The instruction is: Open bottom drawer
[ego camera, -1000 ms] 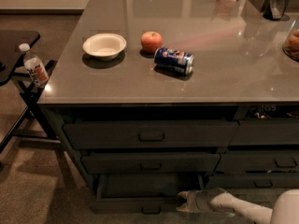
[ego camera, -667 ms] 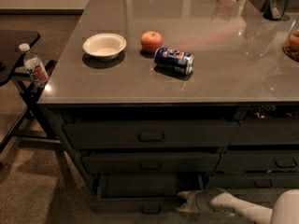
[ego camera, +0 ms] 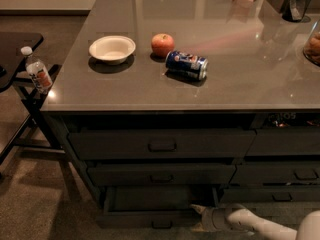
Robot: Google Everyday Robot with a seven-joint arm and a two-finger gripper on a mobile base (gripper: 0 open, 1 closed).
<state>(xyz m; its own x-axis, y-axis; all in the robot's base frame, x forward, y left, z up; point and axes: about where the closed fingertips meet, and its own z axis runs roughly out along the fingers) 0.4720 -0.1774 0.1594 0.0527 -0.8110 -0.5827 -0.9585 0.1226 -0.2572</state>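
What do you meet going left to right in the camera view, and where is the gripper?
Water bottle, white bowl, apple, blue can; the gripper sits low at the open bottom drawer's right end.

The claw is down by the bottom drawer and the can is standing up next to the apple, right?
Not quite. The camera view shows the can lying on its side, next to the apple. The claw is down by the bottom drawer.

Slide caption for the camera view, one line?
Pincer at the right end of the partly open bottom drawer; bowl, apple, tipped can on the counter.
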